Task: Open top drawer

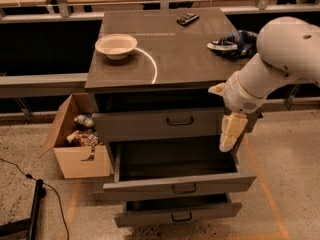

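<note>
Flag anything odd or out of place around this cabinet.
The middle drawer is pulled far out and the bottom drawer partly out, while the top drawer sits further in than both. The gripper hangs by the top drawer's right end, away from its handle.

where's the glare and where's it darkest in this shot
Camera view: a bright curved streak, likely glare, runs on the cabinet top beside the bowl; deepest shadow sits under the overhang above the top drawer and inside the open middle drawer; the pale gripper hangs lit before the top drawer's right end.
</note>
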Controlling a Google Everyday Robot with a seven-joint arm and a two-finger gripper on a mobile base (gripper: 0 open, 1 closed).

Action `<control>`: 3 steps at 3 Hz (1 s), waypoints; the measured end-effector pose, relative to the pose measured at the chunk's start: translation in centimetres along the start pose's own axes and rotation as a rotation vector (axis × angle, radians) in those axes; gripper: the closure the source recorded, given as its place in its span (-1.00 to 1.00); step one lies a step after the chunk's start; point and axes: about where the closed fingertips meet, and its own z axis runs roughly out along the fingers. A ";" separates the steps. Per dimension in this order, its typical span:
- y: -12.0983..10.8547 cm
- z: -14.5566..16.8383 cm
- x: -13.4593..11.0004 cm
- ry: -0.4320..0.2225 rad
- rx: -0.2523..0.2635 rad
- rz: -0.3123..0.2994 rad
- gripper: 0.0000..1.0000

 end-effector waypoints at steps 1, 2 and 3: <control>-0.7 3.9 0.7 -0.005 -0.047 -0.024 -1.00; -1.3 7.5 1.6 0.002 -0.082 -0.035 -1.00; -2.4 8.9 1.9 -0.008 -0.074 -0.035 -1.00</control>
